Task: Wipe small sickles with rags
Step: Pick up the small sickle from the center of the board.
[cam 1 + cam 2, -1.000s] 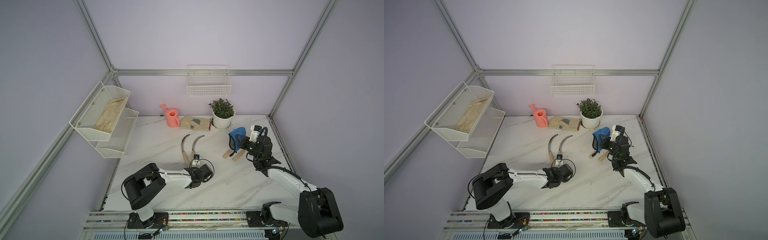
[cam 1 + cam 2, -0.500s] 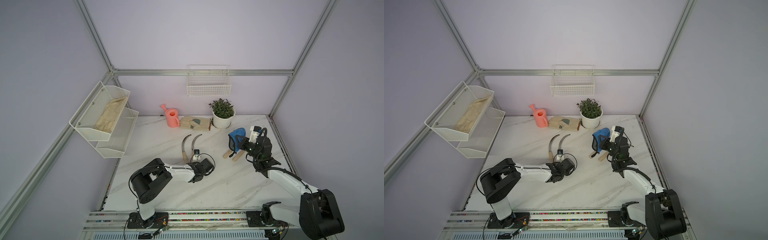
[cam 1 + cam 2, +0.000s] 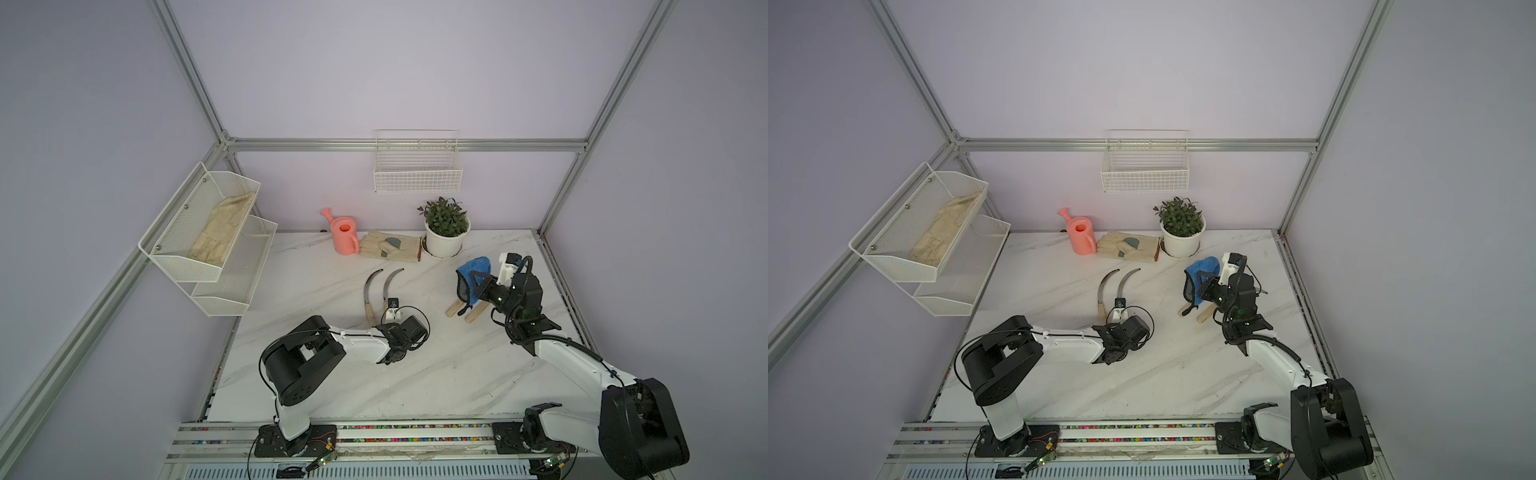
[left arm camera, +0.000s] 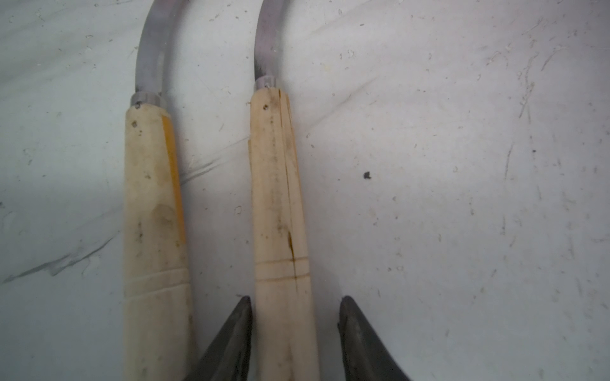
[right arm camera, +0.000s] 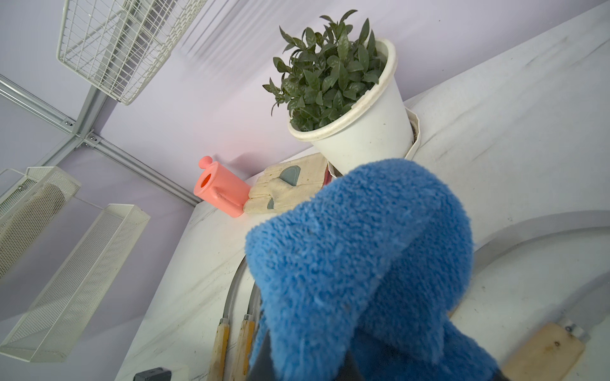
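Table [image 3: 436, 374] of white marble; at 2 o'clock, rag [image 3: 473, 266] clamped tight in right gripper [image 3: 476, 287], raised over two sickles [image 3: 455, 308]; at centre, left gripper [image 4: 293, 300] part-open astride third sickle [image 4: 280, 198], one finger touching its handle; fourth sickle [image 4: 152, 214] just beside.

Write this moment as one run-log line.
phase: sickle pickup | left gripper: open, jaws astride sickle handle | right gripper: shut on blue rag | rag-sickle contact: none, apart
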{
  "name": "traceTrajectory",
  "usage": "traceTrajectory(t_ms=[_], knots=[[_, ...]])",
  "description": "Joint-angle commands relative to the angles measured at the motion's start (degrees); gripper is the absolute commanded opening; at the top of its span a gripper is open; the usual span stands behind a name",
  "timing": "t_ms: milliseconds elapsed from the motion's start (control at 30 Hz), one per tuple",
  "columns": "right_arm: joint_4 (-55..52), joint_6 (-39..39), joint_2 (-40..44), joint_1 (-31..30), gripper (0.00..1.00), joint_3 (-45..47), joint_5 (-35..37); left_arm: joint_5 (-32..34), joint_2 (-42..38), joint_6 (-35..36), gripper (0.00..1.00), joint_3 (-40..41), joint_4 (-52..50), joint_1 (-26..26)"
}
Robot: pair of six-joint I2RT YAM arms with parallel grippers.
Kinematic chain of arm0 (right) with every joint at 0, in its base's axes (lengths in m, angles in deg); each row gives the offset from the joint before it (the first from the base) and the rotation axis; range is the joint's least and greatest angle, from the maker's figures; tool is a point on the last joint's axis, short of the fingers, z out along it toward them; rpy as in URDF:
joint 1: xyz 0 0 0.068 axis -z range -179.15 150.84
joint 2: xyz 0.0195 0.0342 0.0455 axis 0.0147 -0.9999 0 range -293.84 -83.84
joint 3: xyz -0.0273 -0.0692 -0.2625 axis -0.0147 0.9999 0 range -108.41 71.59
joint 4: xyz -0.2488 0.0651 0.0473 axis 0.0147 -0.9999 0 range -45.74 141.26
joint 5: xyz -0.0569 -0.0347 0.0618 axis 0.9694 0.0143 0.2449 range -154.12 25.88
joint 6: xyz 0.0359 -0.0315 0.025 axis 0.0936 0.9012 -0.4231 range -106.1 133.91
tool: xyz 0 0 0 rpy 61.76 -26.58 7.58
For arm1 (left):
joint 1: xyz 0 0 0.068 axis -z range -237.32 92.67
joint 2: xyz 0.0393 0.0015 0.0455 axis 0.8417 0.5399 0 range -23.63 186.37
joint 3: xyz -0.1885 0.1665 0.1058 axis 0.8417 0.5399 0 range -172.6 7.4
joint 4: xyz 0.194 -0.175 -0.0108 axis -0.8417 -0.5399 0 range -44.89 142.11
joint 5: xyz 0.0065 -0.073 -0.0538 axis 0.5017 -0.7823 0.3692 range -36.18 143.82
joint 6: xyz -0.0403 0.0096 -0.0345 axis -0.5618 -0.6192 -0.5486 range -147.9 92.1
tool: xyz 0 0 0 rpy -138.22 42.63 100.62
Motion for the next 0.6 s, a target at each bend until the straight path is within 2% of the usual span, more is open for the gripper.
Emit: traceTrajectory(t_ms=[0, 100, 200, 500, 567], knots=[[0.66, 0.69, 1.3, -0.38, 0.0, 0.29, 0.72, -3.54, -0.44, -0.22, 0.43, 2.09, -3.45, 0.88], [0.83, 0.56, 1.28, -0.47, 0.0, 0.31, 0.81, -3.45, 0.13, 0.08, 0.41, 1.82, -3.43, 1.37], [0.93, 0.56, 1.03, -0.64, 0.0, 0.46, 0.81, -3.32, 0.98, 0.15, 0.32, 1.36, -3.6, 1.29], [0.66, 0.74, 0.43, -1.01, 0.0, 0.01, 1.07, -2.9, 0.95, -0.32, 0.32, 1.51, -3.69, 1.31], [0.47, 0.86, 0.45, -1.08, 0.0, -0.13, 0.9, -2.46, 0.91, -0.49, 0.28, 1.7, -3.42, 1.3]])
